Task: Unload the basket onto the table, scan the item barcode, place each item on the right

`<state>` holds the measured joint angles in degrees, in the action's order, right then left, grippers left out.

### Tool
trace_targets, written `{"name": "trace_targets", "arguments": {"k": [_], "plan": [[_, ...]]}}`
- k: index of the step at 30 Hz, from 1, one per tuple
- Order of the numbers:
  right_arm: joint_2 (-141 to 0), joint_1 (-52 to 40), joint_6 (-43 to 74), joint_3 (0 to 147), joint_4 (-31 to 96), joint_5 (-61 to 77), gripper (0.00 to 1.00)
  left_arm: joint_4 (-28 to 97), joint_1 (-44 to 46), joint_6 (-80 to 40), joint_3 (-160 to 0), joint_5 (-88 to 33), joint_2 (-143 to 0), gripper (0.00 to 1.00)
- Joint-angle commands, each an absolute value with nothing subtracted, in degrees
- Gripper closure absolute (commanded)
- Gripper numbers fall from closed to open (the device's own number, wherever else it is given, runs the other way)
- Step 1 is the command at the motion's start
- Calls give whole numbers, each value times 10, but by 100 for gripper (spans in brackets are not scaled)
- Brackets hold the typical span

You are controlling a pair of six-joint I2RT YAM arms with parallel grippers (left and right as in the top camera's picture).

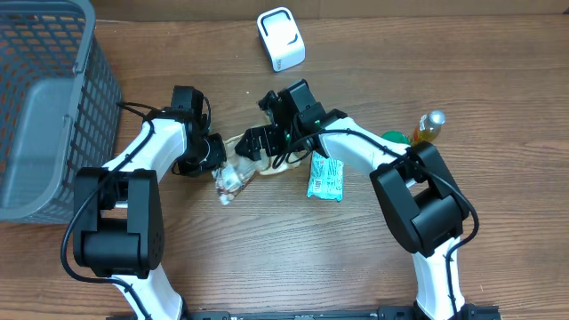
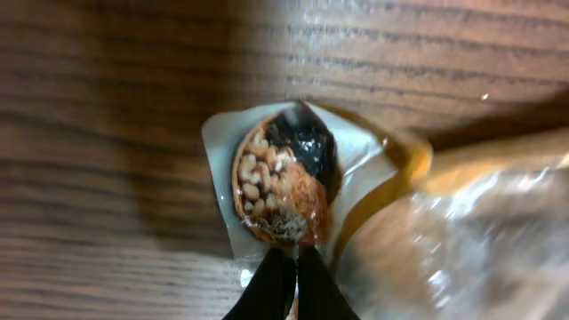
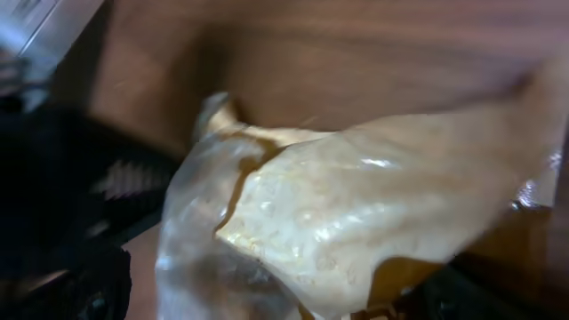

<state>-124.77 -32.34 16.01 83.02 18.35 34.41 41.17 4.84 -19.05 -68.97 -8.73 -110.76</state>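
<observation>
A clear snack packet of nuts (image 2: 280, 182) lies on the wooden table, and my left gripper (image 2: 296, 267) is shut on its near edge. From overhead that packet (image 1: 233, 180) sits just below the left gripper (image 1: 220, 164). A glossy beige packet (image 3: 356, 196) with an amber rim fills the right wrist view and lies against the clear one (image 1: 265, 165). My right gripper (image 1: 258, 145) hovers over the beige packet with its jaws wide; its fingers hardly show in its own view. A white scanner (image 1: 281, 38) stands at the back of the table.
A grey mesh basket (image 1: 36, 107) fills the left side. A green-and-white packet (image 1: 325, 175) lies right of the grippers. A small bottle with amber liquid (image 1: 429, 127) and something green (image 1: 396, 138) stand at the right.
</observation>
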Motion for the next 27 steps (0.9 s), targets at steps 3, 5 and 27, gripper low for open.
{"name": "trace_targets", "arguments": {"k": [3,5,27], "plan": [[-1271,-334,198,818,182,516,1,400,51,-167,-681,-84,-1103,96],[-1271,-334,199,818,177,529,2,400,51,-167,-681,-84,-1103,96],[-1244,-315,394,828,102,524,0,398,51,-147,-681,-86,-1103,96]]}}
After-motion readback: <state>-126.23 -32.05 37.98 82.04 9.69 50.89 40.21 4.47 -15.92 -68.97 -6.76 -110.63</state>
